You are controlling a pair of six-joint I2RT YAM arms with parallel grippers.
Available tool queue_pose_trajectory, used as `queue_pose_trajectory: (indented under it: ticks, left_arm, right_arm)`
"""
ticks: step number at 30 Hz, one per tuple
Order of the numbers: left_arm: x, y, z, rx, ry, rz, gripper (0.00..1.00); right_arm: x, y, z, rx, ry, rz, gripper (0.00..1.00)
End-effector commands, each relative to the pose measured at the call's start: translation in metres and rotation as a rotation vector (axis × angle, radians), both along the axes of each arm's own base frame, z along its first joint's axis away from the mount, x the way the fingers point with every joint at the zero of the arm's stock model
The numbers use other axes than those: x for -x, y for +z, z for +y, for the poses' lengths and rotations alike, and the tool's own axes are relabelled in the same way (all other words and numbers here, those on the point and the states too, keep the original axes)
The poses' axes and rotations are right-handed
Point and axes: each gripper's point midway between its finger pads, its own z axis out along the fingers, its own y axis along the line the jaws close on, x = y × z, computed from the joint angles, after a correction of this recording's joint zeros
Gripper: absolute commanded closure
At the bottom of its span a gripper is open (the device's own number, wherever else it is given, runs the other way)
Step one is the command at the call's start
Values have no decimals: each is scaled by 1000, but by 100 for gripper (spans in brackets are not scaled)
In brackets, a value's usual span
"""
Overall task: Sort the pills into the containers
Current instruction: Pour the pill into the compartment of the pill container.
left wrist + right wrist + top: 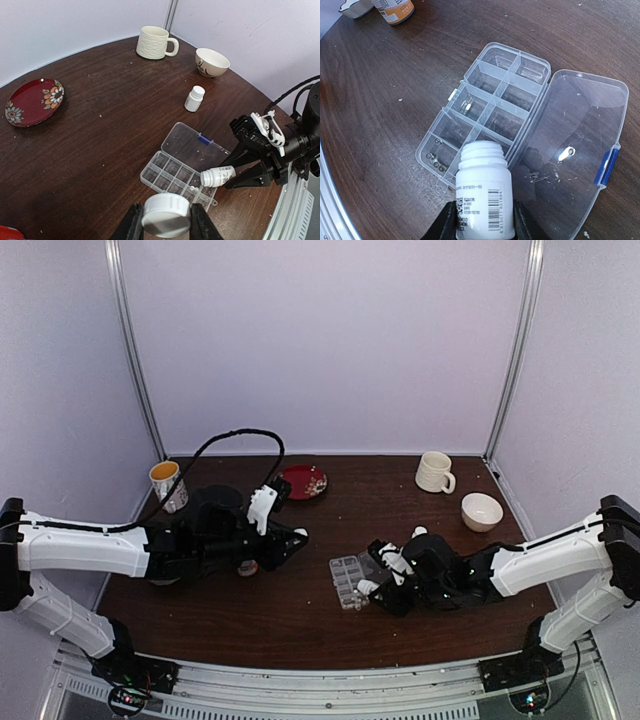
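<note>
Meanwhile right hand (pixel 484 225) clamps an uncapped bottle (pixel 482 185) at the organizer (pixel 492 95), left hand (pixel 166 227) a cap (pixel 166 215); mug (pixel 154 42), bowl (pixel 212 61) beyond.

The organizer box (pixel 490 107) is clear glossy plastic; bottle (pixel 484 192) and cap (pixel 166 215) white plastic; table (pixel 385 100) dark wood.

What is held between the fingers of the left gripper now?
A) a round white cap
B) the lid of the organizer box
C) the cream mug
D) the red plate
A: in the left wrist view the left gripper pinches the round white cap; the mug, plate and organizer box lie apart from it.
</note>
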Motion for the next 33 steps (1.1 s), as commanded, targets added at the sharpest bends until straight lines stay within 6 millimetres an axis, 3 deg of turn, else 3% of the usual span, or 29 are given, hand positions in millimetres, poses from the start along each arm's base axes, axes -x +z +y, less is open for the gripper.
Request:
queue_pose_trajectory:
  ticks: [1, 4, 7, 11, 21, 24, 27, 31, 33]
  left_arm:
    - [1, 4, -5, 22, -12, -10, 100]
    - [1, 4, -5, 21, -12, -10, 100]
    - [1, 4, -5, 21, -11, -11, 100]
    - [1, 5, -5, 21, -12, -12, 100]
    - [1, 5, -7, 20, -14, -12, 100]
    - [1, 6, -7, 20, -14, -14, 100]
    - [1, 4, -7, 16, -13, -12, 100]
    - [1, 5, -8, 16, -16, -14, 100]
    - [1, 6, -8, 16, -17, -15, 100]
  right_arm:
    - [-2, 5, 3, 1, 7, -5, 100]
    - [-4, 14, 1, -41, -11, -32, 100]
    - [-3, 6, 0, 15, 5, -10, 100]
    - [-2, 14, 1, -35, 0, -32, 100]
    - [-2, 9, -1, 25, 15, -20, 100]
    - [-3, 22, -1, -44, -4, -65, 100]
    - [-4, 15, 0, 33, 10, -38, 100]
    - [-2, 21, 2, -22, 12, -58, 100]
    - [-2, 15, 2, 24, 21, -36, 100]
